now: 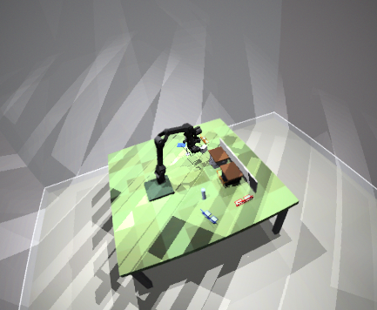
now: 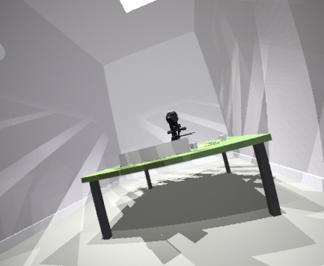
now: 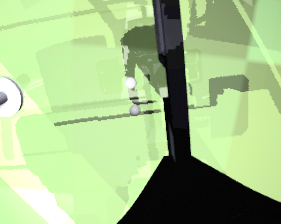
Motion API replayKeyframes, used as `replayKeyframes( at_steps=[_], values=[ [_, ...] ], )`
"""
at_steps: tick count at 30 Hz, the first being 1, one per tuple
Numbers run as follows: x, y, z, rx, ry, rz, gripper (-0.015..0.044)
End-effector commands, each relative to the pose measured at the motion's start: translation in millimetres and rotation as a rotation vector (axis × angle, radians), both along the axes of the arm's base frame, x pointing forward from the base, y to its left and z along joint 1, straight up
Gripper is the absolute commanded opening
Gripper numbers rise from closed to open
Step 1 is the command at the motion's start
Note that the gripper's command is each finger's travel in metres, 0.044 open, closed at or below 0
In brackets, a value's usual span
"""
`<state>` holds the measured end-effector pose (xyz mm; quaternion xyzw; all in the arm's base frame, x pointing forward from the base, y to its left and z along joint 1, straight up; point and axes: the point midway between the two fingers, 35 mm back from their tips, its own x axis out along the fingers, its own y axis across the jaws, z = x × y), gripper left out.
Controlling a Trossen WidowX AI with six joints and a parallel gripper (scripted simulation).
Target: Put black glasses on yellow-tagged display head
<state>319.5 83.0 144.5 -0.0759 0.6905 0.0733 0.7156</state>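
My gripper (image 1: 198,151) (image 2: 176,137) is shut on the black glasses, high over the far side of the table. A thin dark part of the glasses (image 2: 188,133) sticks out sideways in the exterior view. The wrist view shows two small pale round pads (image 3: 130,83) beside a long dark bar (image 3: 173,75); the rest of the frame is hard to make out. Two display heads with flat brown tops, a farther one (image 1: 218,154) and a nearer one (image 1: 232,171), stand beyond the gripper. Yellow-orange shows low on the nearer head; I cannot tell whether it is the tag.
A pale upright panel (image 1: 238,162) (image 2: 156,152) stands behind the heads. Red glasses (image 1: 244,200), blue glasses (image 1: 209,216) and a small grey cylinder (image 1: 203,194) are on the near side. An orange item (image 1: 204,140) and a blue item (image 1: 181,144) lie near the arm. A round-based post (image 3: 5,97) shows at left.
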Motion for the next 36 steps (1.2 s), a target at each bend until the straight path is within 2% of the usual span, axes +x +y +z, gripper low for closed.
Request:
replayKeyframes(
  at_steps=[1, 36],
  values=[
    [0, -14, -1, -0.004, 0.003, 0.09, 0.0],
    [-17, -136, -1, -0.044, 0.01, 0.923, 0.0]
  ],
)
